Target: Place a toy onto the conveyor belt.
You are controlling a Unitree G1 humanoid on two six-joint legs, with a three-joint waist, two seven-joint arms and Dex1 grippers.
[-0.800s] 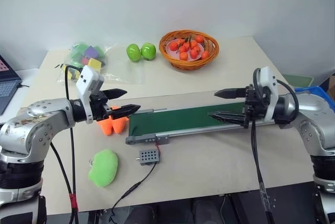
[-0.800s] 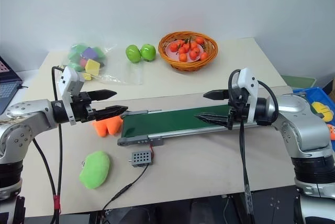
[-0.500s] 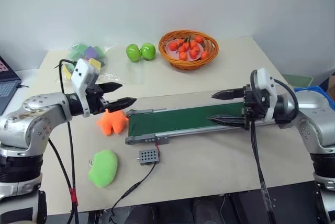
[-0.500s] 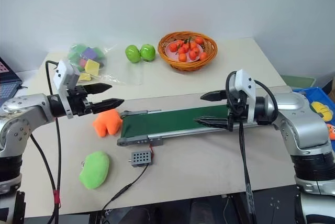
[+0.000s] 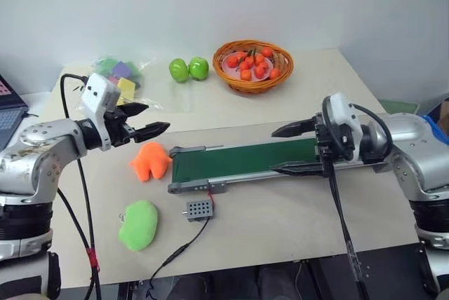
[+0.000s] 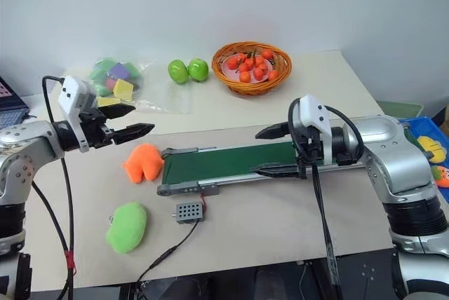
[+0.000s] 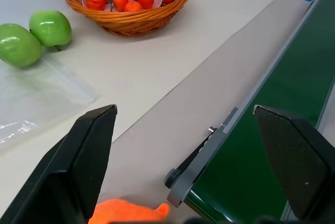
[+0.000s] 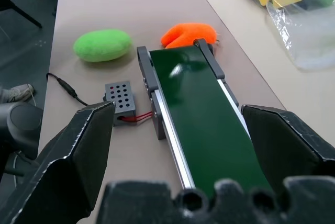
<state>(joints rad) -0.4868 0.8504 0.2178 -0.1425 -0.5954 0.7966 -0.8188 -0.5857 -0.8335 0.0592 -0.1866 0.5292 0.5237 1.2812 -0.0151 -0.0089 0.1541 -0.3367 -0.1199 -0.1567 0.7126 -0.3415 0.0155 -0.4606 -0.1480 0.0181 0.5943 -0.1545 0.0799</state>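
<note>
Lying below and toward the robot from the wide-open, empty left gripper (image 5: pixel 149 121), the toy (image 5: pixel 138 223) is well apart from it; the right gripper (image 5: pixel 291 149), also open, hovers over the conveyor belt (image 5: pixel 242 161), farther off.

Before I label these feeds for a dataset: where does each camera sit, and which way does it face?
Head, both eyes: forward and down over the table; left pincer open above the orange plush, right pincer open over the conveyor belt; lime-green plush near the front edge.
Left wrist: along its own fingers toward the fruit basket and apples.
Right wrist: along the belt toward both plushes and the control box.
Shared: all show the belt and the orange plush.
</note>
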